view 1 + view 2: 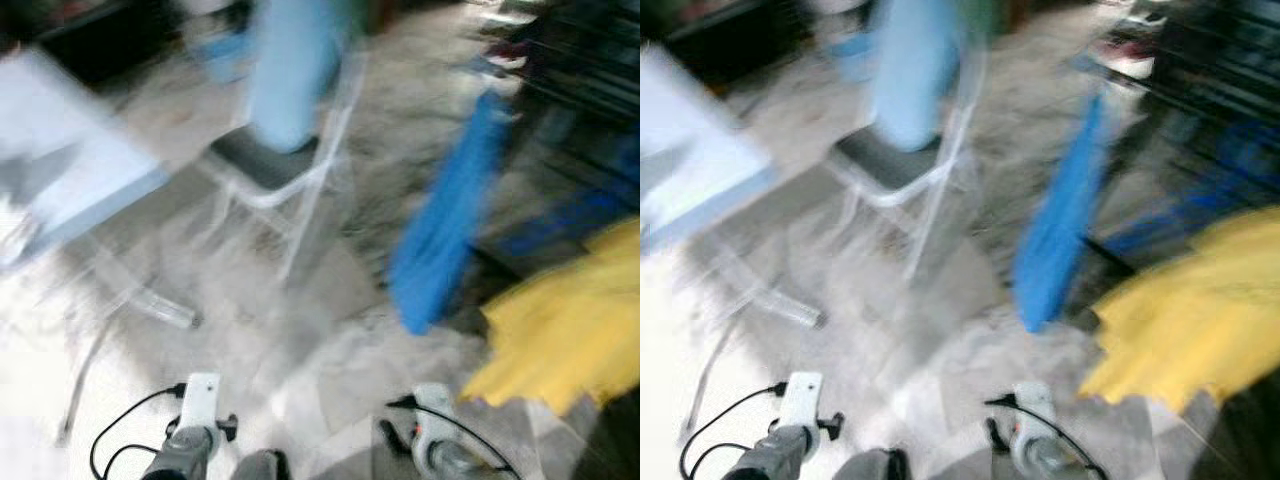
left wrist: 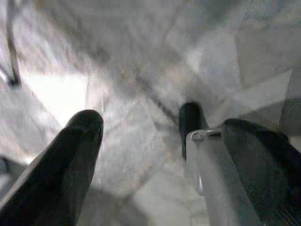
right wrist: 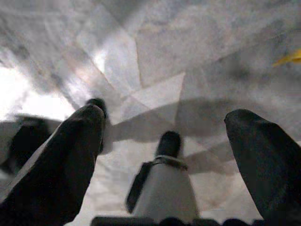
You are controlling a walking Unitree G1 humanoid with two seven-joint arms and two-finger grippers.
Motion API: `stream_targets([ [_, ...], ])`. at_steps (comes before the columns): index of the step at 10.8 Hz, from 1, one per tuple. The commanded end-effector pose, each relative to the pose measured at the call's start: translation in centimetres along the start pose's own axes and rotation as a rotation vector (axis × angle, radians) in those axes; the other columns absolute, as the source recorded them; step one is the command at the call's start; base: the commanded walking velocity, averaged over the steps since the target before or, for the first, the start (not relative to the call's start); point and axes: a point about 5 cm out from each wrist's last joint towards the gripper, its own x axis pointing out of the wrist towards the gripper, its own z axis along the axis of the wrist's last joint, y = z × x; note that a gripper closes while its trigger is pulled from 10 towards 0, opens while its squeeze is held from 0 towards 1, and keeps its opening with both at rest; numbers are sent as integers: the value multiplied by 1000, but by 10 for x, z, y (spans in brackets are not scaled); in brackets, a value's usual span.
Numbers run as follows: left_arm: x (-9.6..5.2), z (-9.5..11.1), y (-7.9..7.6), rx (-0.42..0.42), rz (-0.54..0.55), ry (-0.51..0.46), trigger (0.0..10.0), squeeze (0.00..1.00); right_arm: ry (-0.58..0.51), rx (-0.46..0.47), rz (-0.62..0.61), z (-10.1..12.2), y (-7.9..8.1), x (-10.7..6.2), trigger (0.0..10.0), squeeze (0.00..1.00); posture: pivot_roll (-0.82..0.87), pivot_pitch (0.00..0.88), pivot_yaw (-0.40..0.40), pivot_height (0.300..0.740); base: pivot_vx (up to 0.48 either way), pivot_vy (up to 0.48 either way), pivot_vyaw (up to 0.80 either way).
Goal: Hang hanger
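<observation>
Hanger itself cannot be made out anywhere in these blurred pictures; clothes hang at the right, but whatever carries them is smeared by the camera's motion. A blue garment [image 1: 445, 225] hangs down in the middle right of the scene, and just to its right and nearer, a yellow garment [image 1: 570, 320] spreads out toward the right edge. Behind them, at the far right, stands a dark rack [image 1: 575, 90], too blurred to tell more.

At the far middle a white folding chair [image 1: 275, 175] with a dark seat stands on the grey marble floor [image 1: 300, 330], and a pale blue cloth [image 1: 290, 65] hangs over its back down to the seat. To the left is a pale blue-white worktop [image 1: 70, 165] on thin white metal legs.

Both arms are low at the near edge, over bare floor. The left hand [image 2: 164, 136] is released: in its wrist view the two black fingers [image 2: 70, 155] stand well apart with only floor between them. The right hand [image 3: 167, 136] is likewise spread wide, its fingers [image 3: 66, 155] apart and holding nothing; a sliver of yellow [image 3: 289, 57] shows at the edge of that view. Black cables loop off both wrists.
</observation>
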Motion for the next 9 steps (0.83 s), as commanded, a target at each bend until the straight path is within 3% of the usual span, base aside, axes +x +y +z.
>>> stream_targets([
  [1,-1,-8,7,18,15,28,10000,0,31,7,22,-9,11,1,10000,0,-33,148,34,740,0,0,0],
  [2,-1,-8,8,36,10,30,10000,0,33,21,16,-11,11,0,10000,0,-40,154,37,740,0,0,0],
  [9,-2,-20,7,72,6,46,10000,0,32,7,24,-7,9,1,10000,0,-44,156,41,740,0,453,0],
])
